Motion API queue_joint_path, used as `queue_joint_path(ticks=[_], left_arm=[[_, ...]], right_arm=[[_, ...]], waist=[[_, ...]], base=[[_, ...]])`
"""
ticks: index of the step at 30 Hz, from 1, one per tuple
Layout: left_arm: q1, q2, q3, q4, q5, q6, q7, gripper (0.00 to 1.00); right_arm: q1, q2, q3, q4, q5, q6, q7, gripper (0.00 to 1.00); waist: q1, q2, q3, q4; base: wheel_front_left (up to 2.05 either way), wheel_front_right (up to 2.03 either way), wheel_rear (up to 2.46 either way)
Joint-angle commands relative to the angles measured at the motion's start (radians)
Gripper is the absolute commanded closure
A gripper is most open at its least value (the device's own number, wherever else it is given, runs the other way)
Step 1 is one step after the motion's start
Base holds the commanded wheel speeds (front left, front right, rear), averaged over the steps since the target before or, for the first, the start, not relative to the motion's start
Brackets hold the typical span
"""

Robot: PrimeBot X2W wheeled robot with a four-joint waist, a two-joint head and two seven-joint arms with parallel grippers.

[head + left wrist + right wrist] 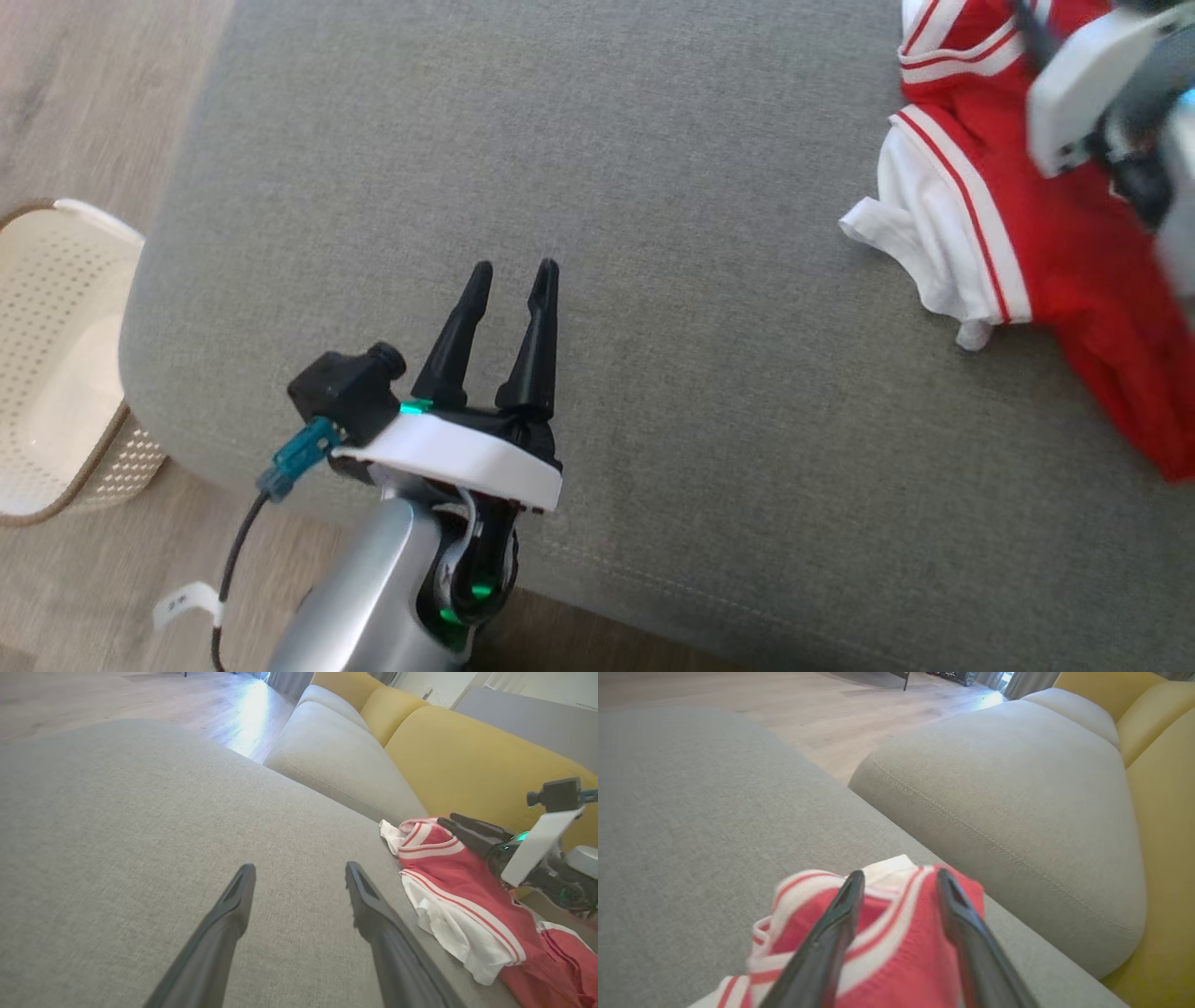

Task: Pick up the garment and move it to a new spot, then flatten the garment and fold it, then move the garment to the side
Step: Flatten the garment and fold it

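Red-and-white garment [1074, 280] lies crumpled on grey sofa cushion [653, 233], right gripper [900, 874] spread just above it, left gripper [515, 269] spread over bare cushion; flattening, folding and moving aside apparently not yet done.

Grey sofa seat [653, 280]; cream basket [56, 373] on wood floor [93, 75], L side.

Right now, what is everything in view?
garment: one, red and white, crumpled on the near seat's right side.
grey seats: two, grey, the near one under the garment, the other beyond it.
back cushions: at least two, yellow, behind the seats.
basket: one, cream, on the floor left of the near seat.
floor: one, pale wood, around the seats.
left pincer: one, dark fingers, open over bare seat.
right pincer: one, dark fingers, open over the garment.
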Motion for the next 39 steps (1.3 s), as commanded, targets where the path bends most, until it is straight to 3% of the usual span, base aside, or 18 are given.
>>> queue_joint_path(ticks=[1, 10, 20, 31, 39], left_arm=[[-0.032, 0.008, 0.027, -0.030, 0.001, 0.004, -0.012, 0.00], [-0.041, 0.008, 0.064, -0.003, 0.044, -0.007, -0.012, 0.00], [-0.041, 0.008, 0.120, 0.026, 0.085, -0.026, -0.012, 0.00], [-0.024, 0.008, 0.166, 0.044, 0.097, -0.040, -0.012, 0.00], [-0.009, 0.008, 0.176, 0.062, 0.097, -0.050, -0.012, 0.00]], right_arm=[[-0.017, 0.027, 0.006, -0.009, 0.005, -0.001, -0.030, 0.00], [0.023, 0.098, 0.039, 0.037, 0.074, -0.001, -0.197, 0.00], [0.155, 0.085, 0.004, -0.121, 0.150, -0.001, -0.252, 0.00], [0.456, 0.066, -0.269, -0.388, 0.080, -0.001, -0.256, 0.00], [0.751, 0.133, -0.489, -0.595, 0.026, -0.001, -0.257, 0.00]], waist=[[-0.0003, 0.0000, -0.008, -0.014], [-0.0003, 0.0000, -0.080, -0.129], [-0.0003, 0.0000, -0.167, -0.278], [-0.0003, 0.0000, -0.226, -0.404], [-0.0003, 0.0000, -0.231, -0.477]], base=[[0.00, 0.00, 0.00], [0.00, 0.00, 0.00], [0.00, 0.00, 0.00], [0.00, 0.00, 0.00], [0.00, 0.00, 0.00]])
